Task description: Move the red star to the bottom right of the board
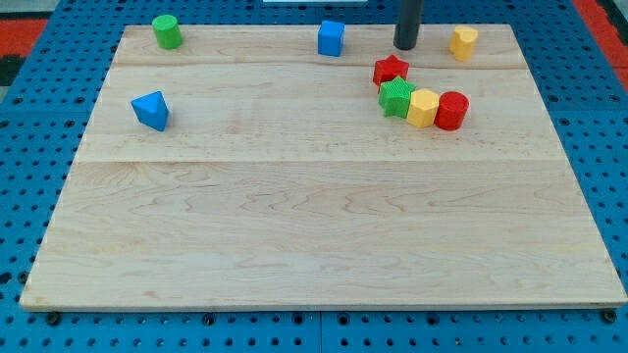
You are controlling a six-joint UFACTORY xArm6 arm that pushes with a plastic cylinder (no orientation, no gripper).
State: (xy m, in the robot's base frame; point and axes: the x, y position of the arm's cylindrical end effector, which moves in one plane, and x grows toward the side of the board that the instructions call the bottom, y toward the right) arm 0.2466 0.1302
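While a pale wooden board [324, 235] fills most of the view, it lies on a blue pegboard worktop [29, 147] whose holes show around every edge. Next in size, the dark rod enters from the view's top; my tip [406, 46] rests near the board's top edge, between a blue cube [331, 38] to the view's left and a yellow block [463, 42] to the view's right. No gripper is fitted, so nothing is grasped. Just below and slightly left of my tip, apart from it, sits the red star [390, 71], in the board's upper right area. Touching the star from below is a green block [396, 98], followed rightward in a row by a yellow hexagonal block [423, 108] and a red cylinder [451, 111]. Far to the view's left lie a blue triangular block [151, 110] and a green cylinder [167, 31].
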